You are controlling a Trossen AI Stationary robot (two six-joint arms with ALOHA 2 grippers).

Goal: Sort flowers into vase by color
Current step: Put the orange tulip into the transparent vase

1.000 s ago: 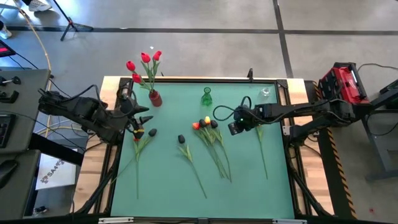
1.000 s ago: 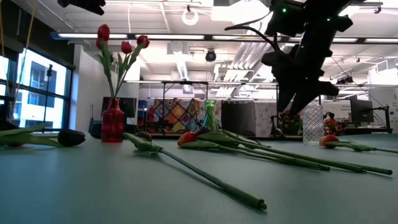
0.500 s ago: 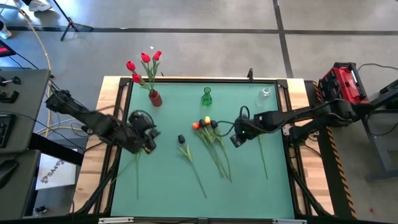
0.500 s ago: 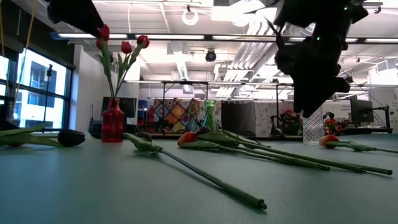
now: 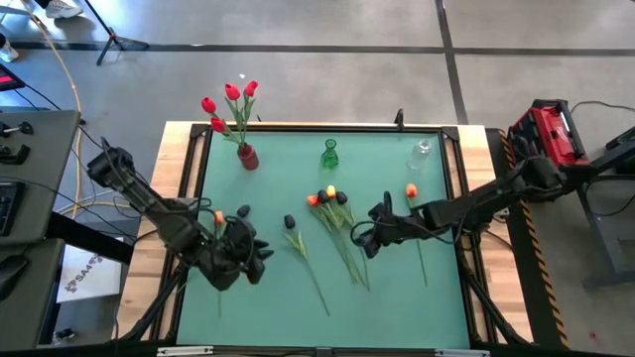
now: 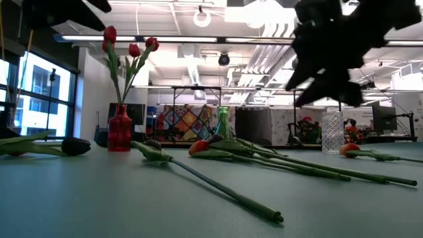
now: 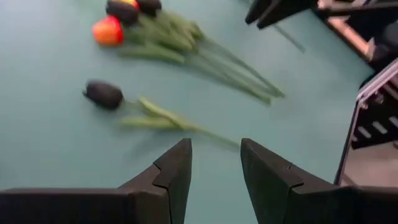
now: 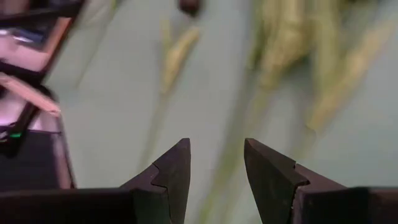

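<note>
1. High view, far left: the left gripper (image 5: 243, 260) hangs well above the table's left part, close to the near end of the two stems lying there. In the left wrist view its fingers (image 7: 171, 177) stand parted with bare green table (image 5: 397, 297) between them; nothing is held.
2. Just beyond it lie a red-orange flower (image 5: 218, 216) and a black flower (image 5: 243, 211), heads side by side, stems running toward the near edge.
3. At the far edge the red vase (image 5: 247, 157) already holds four red flowers (image 5: 230, 104). The green vase (image 5: 329, 155) and the clear vase (image 5: 424, 151) stand further right; both look empty.
4. Mid-table, a single black flower (image 5: 290, 222) lies alone, also seen from the left wrist (image 7: 103, 94). Beside it a cluster of flowers (image 5: 329, 196), with orange, yellow and black heads, has crossing stems.
5. The right gripper (image 5: 365, 238) hovers over the stems of that cluster, jaws apart and empty, as the right wrist view (image 8: 214, 174) shows.
6. Furthest right, one orange flower (image 5: 411, 190) lies by itself.
7. Judged step: both arms are reaching for a next flower; sorting is partly done, only reds placed.
8. Next move: each gripper would need to drop onto one stem alone, close, then lift clear. The crossed stems risk a double pick.
</note>
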